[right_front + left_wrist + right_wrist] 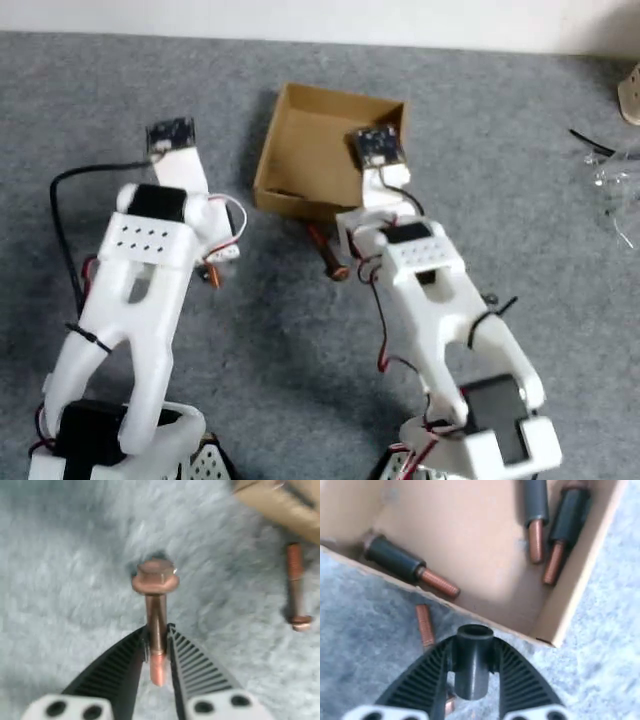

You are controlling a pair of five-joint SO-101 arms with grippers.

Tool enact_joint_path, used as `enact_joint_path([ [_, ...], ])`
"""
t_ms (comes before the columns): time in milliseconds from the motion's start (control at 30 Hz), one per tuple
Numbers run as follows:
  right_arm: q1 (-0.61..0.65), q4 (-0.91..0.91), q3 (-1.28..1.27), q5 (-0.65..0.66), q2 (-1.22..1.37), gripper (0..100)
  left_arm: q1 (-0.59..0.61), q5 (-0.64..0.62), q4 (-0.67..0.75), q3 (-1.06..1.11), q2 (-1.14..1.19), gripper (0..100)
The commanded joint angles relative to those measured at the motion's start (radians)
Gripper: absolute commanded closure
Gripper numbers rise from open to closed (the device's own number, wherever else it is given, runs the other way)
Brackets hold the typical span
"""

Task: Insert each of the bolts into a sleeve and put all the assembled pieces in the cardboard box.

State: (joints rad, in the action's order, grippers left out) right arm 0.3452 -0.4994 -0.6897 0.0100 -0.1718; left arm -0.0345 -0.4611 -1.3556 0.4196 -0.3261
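Two bare bolts, one bare sleeve and three assembled pieces can be counted. The left gripper (157,632) is narrowed on the shank of one bolt (155,587), whose flanged head points away from the fingers. In the high view it hangs left of centre, above the grey tabletop (500,150). The right gripper (472,647) clamps a black sleeve (471,667) upright with its open bore showing, just outside the near wall of the cardboard box (290,200), which sits at upper centre. A second bolt (326,252) lies on the tabletop just below that wall, at centre frame. Inside the box lie the three assembled pieces (395,560): one is alone and two are side by side against the opposite wall.
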Motion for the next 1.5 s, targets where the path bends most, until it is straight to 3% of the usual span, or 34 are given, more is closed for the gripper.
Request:
enact_joint_path([
  [0,-0.002,0.119,-0.058,-0.003,-0.136,99.5,0.016,0.066,-0.005,-0.130,-0.021,100],
  [267,0.036,0.318,-0.288,-0.002,-0.337,99.5,0.013,0.227,-0.005,-0.186,-0.217,100],
  [433,0.073,0.420,-0.444,-0.002,-0.529,99.5,0.013,0.239,0.012,-0.091,-0.432,100],
  [700,0.189,0.509,-0.693,0.000,-0.842,99.5,-0.015,0.236,0.358,0.262,-0.720,100],
  [833,0.243,0.509,-0.765,0.064,-0.946,99.5,-0.048,0.236,0.512,0.406,-0.843,100],
  [1100,0.315,0.509,-0.872,0.081,-1.119,99.5,-0.202,0.235,0.586,0.562,-1.058,100],
  [1300,0.317,0.509,-0.949,0.081,-1.257,99.5,-0.275,0.097,0.603,0.610,-1.176,100],
  [1467,0.317,0.509,-1.015,0.083,-1.402,99.5,-0.277,0.009,0.772,0.717,-1.207,100],
])
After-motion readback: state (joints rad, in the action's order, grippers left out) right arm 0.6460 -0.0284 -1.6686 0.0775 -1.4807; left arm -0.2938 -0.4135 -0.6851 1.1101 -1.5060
